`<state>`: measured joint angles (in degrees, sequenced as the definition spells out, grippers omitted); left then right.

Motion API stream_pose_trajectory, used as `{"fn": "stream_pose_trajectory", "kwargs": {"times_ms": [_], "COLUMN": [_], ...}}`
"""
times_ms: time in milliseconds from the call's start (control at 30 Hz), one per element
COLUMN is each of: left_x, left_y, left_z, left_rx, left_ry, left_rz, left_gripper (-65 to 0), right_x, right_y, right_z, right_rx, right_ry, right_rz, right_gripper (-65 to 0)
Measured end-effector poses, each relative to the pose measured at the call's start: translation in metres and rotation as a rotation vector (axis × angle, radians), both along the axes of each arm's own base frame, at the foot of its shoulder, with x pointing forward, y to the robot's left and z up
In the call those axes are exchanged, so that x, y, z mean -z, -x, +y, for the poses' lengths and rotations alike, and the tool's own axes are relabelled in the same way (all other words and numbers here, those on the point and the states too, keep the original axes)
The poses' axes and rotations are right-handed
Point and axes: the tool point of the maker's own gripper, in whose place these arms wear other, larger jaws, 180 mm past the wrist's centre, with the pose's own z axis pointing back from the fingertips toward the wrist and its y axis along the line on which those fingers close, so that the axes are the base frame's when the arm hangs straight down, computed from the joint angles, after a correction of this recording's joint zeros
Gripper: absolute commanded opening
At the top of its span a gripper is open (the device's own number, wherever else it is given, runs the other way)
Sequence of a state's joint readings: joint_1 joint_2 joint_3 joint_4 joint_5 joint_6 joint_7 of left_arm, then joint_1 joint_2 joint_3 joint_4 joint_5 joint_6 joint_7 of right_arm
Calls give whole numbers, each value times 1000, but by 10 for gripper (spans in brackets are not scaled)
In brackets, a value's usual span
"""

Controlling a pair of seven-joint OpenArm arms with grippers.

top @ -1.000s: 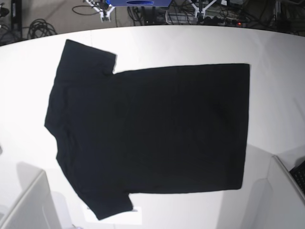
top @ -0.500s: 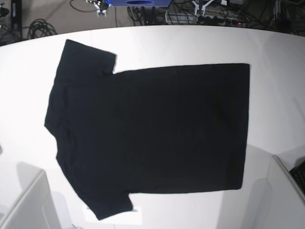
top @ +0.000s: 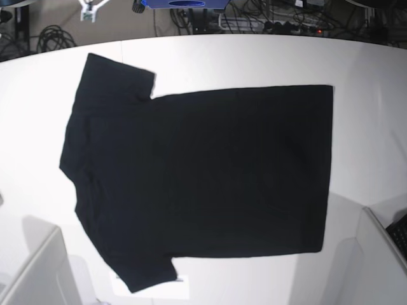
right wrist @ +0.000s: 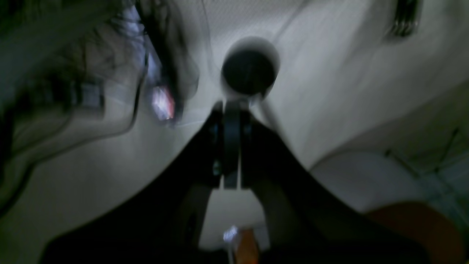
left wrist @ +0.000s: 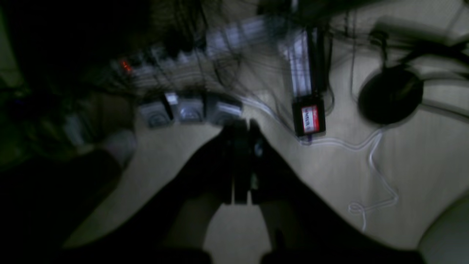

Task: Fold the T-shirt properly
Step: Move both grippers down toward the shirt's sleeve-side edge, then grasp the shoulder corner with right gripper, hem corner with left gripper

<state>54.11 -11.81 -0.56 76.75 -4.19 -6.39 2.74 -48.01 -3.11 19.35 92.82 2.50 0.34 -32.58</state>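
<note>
The black T-shirt (top: pixel 203 171) lies flat on the white table (top: pixel 369 95), plain side up. Its collar and sleeves are at the left and its hem at the right. No print shows. The shirt is not in either wrist view. My left gripper (left wrist: pixel 240 128) is shut and empty, off the table over a floor with cables. My right gripper (right wrist: pixel 231 108) is shut and empty, also over the floor. In the base view only a small white arm part (top: pixel 89 9) shows at the top edge, far from the shirt.
Two white bins stand at the front left (top: pixel 38 273) and front right (top: pixel 381 260). A keyboard (top: pixel 399 232) sits at the right edge. Beyond the table are cables (top: pixel 51 35), power strips (left wrist: pixel 190 110) and a black round base (left wrist: pixel 390 95).
The white arm parts at the top edge of the base view have moved outward, one leftward and the other out of the frame. The shirt has not moved.
</note>
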Motion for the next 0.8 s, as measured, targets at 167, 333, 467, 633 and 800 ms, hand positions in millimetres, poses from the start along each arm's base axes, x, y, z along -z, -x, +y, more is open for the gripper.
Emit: {"fn": "stream_pose_trajectory", "kwargs": {"times_ms": [167, 333, 467, 633, 800], "left_x": [-61, -92, -105, -132, -145], "left_y": [-36, -72, -93, -127, -134], "left_z": [2, -3, 18, 59, 87], "left_rx": [-98, -90, -168, -287, -368], "left_ry": [130, 190, 138, 30, -49], "left_rz": [-129, -225, -305, -465, -514], "left_gripper": [-650, -650, -650, -650, -650], "right_x": [-67, -90, -109, -127, -133], "right_y": [-54, -118, -184, -195, -203], "right_z": [-27, -27, -19, -35, -64], "right_rx": [47, 14, -39, 109, 211], "right_ry": [122, 126, 8, -195, -364], "right_rz": [-222, -390, -591, -685, -689], "right_gripper": [-650, -650, -650, -516, -215]}}
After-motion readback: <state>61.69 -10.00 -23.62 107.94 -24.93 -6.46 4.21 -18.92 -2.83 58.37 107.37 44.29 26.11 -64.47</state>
